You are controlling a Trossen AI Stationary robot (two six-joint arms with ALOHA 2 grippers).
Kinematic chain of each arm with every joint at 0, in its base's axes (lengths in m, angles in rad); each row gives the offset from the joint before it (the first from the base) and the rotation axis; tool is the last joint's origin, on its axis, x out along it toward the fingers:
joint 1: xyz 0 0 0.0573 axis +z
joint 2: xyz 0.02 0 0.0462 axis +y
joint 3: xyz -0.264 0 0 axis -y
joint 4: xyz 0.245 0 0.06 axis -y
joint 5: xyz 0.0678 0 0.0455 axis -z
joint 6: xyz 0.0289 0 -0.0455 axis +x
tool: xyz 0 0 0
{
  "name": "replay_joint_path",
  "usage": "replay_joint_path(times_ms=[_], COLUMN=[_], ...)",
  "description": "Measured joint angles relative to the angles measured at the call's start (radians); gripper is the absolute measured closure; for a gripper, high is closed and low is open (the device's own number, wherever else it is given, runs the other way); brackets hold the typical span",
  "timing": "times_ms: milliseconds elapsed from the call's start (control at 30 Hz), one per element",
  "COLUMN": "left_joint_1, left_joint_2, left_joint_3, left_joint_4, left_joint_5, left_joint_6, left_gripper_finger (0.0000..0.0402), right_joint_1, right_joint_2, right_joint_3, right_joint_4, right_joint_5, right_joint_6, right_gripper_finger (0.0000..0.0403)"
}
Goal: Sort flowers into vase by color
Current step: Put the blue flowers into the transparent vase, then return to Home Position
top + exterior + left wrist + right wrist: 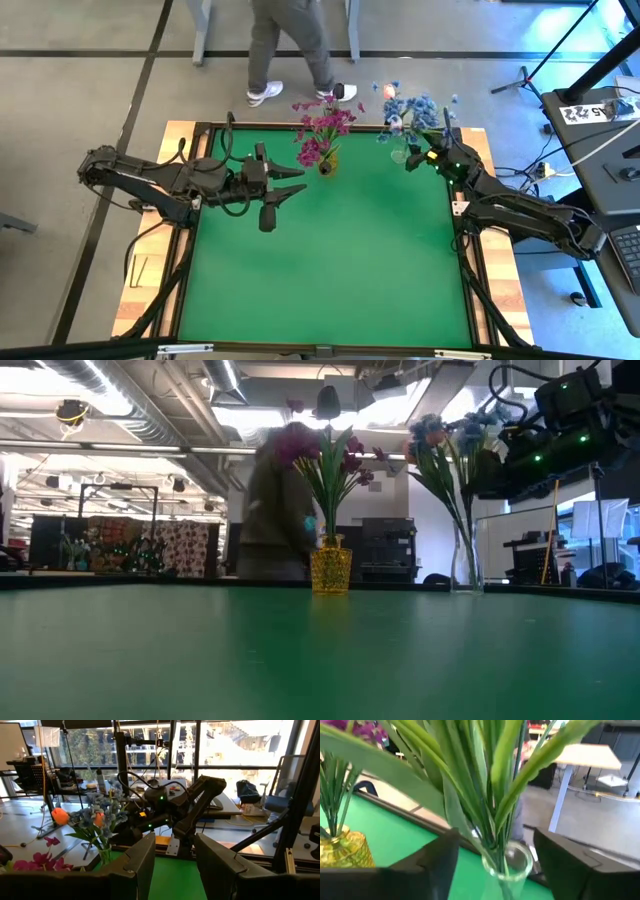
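Right gripper (422, 152) is seen at the far right corner of the green table (330, 270), its fingers spread apart on either side of the clear glass vase (506, 865), with the stems between them and no contact visible. Left gripper (285, 190) is held above the left half of the table, its fingers likewise parted and empty. A person (290, 45) is seen walking on the floor beyond the far edge. The blue flowers (415, 112) are gathered in the clear vase, with a pale orange-pink tulip (60, 816) seen among them. The magenta flowers (322, 130) are held in the yellow vase (331, 571), which stands at the far edge near the middle, left of the clear vase and well apart from it.
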Motion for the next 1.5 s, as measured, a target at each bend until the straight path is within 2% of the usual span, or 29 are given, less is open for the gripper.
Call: replay_joint_path(times_ms=[167, 367, 867, 967, 1100, 1267, 1367, 1500], left_joint_1=[0.0, 0.0, 0.0, 0.0, 0.0, -0.007, -0.007, -0.008], left_joint_2=[0.0, 0.0, 0.0, 0.0, -0.003, -0.058, -0.082, -0.1], left_joint_3=[0.0, 0.0, 0.0, 0.0, 0.0, 0.0, 0.0, 0.0], left_joint_4=[0.0, -0.008, -0.029, -0.032, -0.043, -0.041, -0.073, -0.152], left_joint_5=[0.0, 0.0, -0.001, -0.001, -0.003, -0.029, -0.029, -0.057], left_joint_6=[-0.001, -0.009, -0.021, -0.021, 0.004, 0.027, 0.027, 0.01], left_gripper_finger=[0.0266, 0.0266, 0.0266, 0.0266, 0.0266, 0.0266, 0.0266, 0.0266], right_joint_1=[0.0, 0.0, 0.0, 0.0, 0.0, 0.003, 0.04, 0.171], right_joint_2=[-0.022, -0.071, -0.279, -0.316, -0.346, -0.364, -0.366, -0.365], right_joint_3=[0.0, 0.0, 0.0, 0.0, 0.0, 0.0, 0.0, 0.0], right_joint_4=[-0.098, -0.188, -0.479, -0.523, -0.503, -0.391, -0.323, -0.269], right_joint_5=[-0.019, -0.094, -0.094, -0.174, -0.402, -0.676, -0.703, -0.564], right_joint_6=[0.088, 0.159, 0.235, 0.244, 0.196, 0.166, 0.178, 0.182], right_gripper_finger=[0.0111, 0.0081, 0.0071, 0.0071, 0.0071, 0.0072, 0.0085, 0.0121])
